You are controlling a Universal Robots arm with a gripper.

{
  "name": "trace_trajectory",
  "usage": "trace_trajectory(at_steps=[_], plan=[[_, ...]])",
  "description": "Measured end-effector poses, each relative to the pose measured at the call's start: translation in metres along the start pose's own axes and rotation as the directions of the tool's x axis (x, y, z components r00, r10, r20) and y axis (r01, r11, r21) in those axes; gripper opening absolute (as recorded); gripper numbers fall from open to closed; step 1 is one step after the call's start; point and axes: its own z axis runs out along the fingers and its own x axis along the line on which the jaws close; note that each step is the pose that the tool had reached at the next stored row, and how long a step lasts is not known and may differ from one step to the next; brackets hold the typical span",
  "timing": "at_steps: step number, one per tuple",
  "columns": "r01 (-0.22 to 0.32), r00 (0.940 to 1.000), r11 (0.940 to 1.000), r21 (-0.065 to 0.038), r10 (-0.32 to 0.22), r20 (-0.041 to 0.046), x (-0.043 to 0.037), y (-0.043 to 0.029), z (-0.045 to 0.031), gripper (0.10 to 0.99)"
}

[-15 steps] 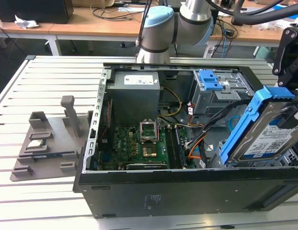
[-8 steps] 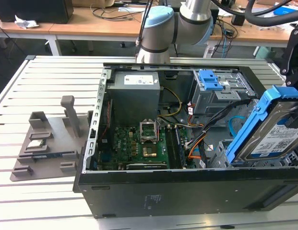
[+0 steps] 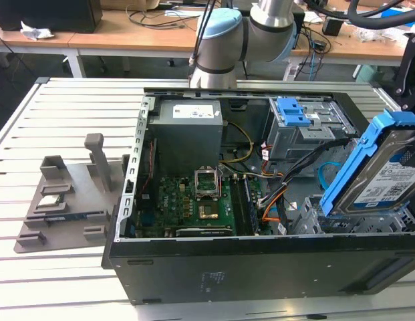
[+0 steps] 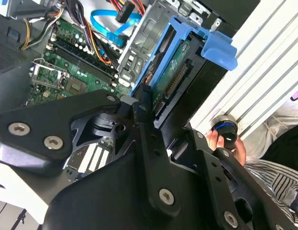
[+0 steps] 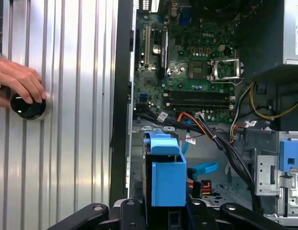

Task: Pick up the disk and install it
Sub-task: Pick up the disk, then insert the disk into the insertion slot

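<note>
The disk (image 3: 387, 175), clipped in its bright blue frame, hung tilted on edge above the open computer case (image 3: 260, 261), at the exterior view's right, over the grey drive bay in that corner of the chassis. Its labelled face looked toward the exterior camera, and the blue frame's tab sat at its upper end.

In the second wrist view the pincer (image 4: 158, 117) was clamped on the disk (image 4: 175, 76), the black fingers (image 4: 141, 108) pressing on the connector end, with the drive's circuit side and connector row facing the lens. In the first wrist view the disk (image 5: 165, 177) stood out edge-on from between the black linkages, pointing down into the case above the orange and black cables (image 5: 206, 129).

The arm's grey and pale blue joints (image 3: 224, 40) rose behind the case, beyond the power supply (image 3: 188, 127). The green motherboard (image 3: 194, 204) lay exposed on the case floor.

A person's hand (image 5: 17, 81) rested on a black knob (image 5: 28, 106) on the ribbed metal worktop (image 5: 67, 143), just beside the case wall. A grey fixture tray (image 3: 67, 200) lay on the worktop at the exterior view's left.
</note>
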Motion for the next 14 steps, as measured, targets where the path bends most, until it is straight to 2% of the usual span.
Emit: trace_trajectory(at_steps=[4, 14], plan=[[0.0, 1.0, 1.0, 0.0, 0.0, -0.0004, -0.0083, -0.0022, 0.0016, 0.361], [0.0, 1.0, 1.0, 0.0, 0.0, -0.0005, -0.0083, -0.0023, 0.0019, 0.361]])
